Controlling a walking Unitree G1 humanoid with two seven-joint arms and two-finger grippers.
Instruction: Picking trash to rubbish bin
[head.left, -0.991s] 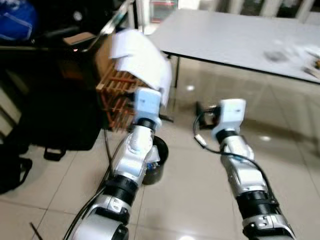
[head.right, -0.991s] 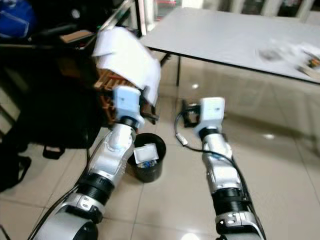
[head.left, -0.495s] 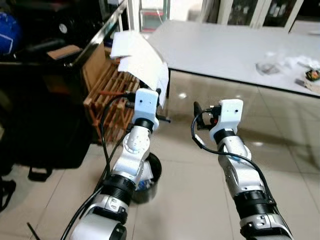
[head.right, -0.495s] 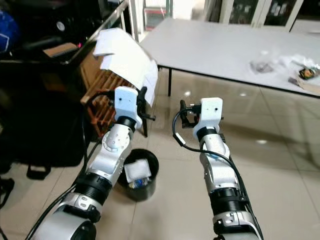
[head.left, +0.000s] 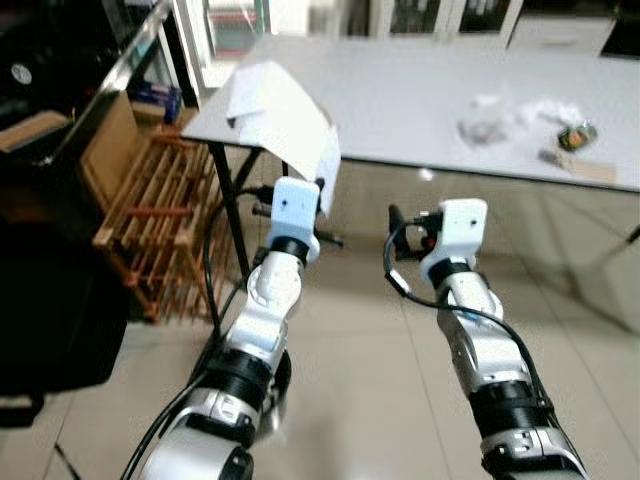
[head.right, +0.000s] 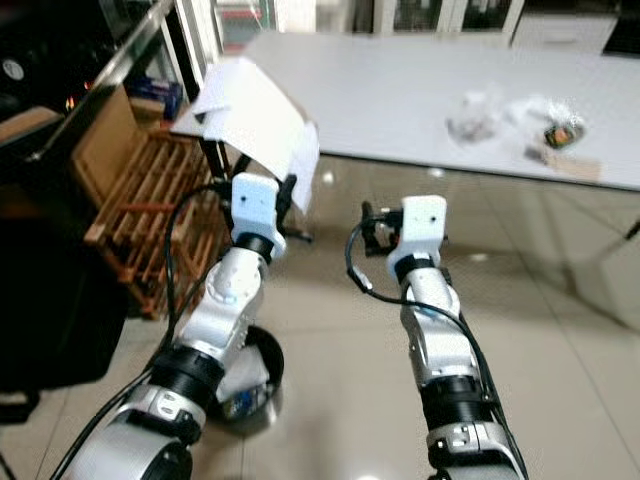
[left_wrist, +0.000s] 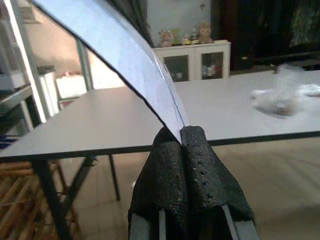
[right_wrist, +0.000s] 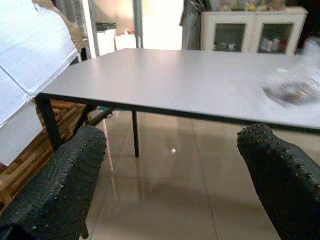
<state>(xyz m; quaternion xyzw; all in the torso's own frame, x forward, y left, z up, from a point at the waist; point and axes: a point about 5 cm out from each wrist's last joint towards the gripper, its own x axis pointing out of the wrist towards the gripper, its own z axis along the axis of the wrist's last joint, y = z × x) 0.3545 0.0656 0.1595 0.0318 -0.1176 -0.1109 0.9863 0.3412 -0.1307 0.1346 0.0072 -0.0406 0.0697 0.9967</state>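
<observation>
Glossy beige tile floor (head.left: 370, 400); grey table (head.left: 420, 90) with crumpled wrappers (head.left: 485, 115); wooden rack (head.left: 150, 220) beside; left gripper (left_wrist: 181, 137) clamped on white paper (head.left: 280, 110), held high; right gripper (right_wrist: 172, 175) spread wide, empty; rubbish bin (head.right: 245, 385) low by left arm.

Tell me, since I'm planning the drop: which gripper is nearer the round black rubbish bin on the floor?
Left. The left gripper, shut on the white paper sheet, is up above the round black rubbish bin beside its arm. The open right gripper is farther off to the right.
</observation>
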